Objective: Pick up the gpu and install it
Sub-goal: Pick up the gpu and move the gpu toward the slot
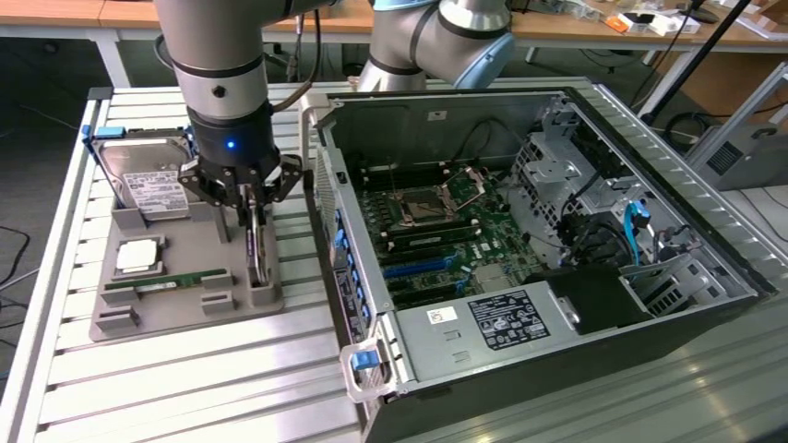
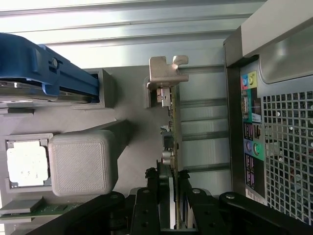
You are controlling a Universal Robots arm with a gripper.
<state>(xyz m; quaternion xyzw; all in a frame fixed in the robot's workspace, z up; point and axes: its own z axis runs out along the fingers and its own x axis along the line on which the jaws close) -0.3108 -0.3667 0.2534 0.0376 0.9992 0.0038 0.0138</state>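
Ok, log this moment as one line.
phase: pickup | gripper: at gpu | gpu: on edge in gray holder | install: not done

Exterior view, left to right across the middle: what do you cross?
In order: hard drive → gpu → computer case rear wall → processor socket → blue cable.

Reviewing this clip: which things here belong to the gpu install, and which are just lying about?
In the job: gpu, gripper closed on it, open computer case.
Lying about: hard drive, memory stick, processor chip, all in the grey fixture.
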